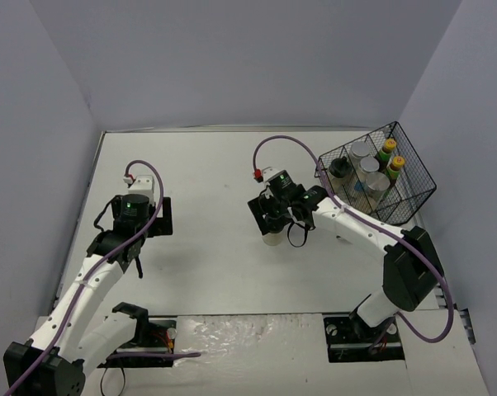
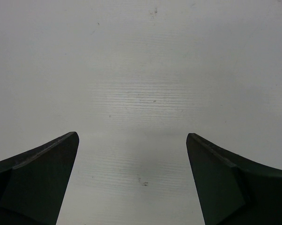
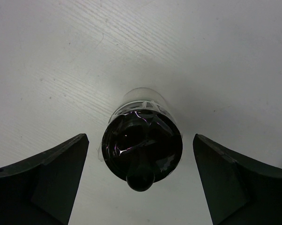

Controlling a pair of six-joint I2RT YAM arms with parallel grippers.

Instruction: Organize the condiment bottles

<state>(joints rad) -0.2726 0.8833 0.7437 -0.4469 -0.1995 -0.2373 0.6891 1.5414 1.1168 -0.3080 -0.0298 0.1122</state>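
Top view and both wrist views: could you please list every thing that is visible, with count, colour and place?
jar on the table: one, black lid, pale body, standing between the right gripper's fingers, untouched
jar in the basket: one, black lid, basket's near-left corner
shakers: three, silver lids, middle of the basket
sauce bottles: two, dark with yellow caps, far right side of the basket
wire basket: one, black, far right part of the table
table: one, white
left gripper: one, black, open, over bare table on the left
right gripper: one, black, open, over the jar near the table's middle
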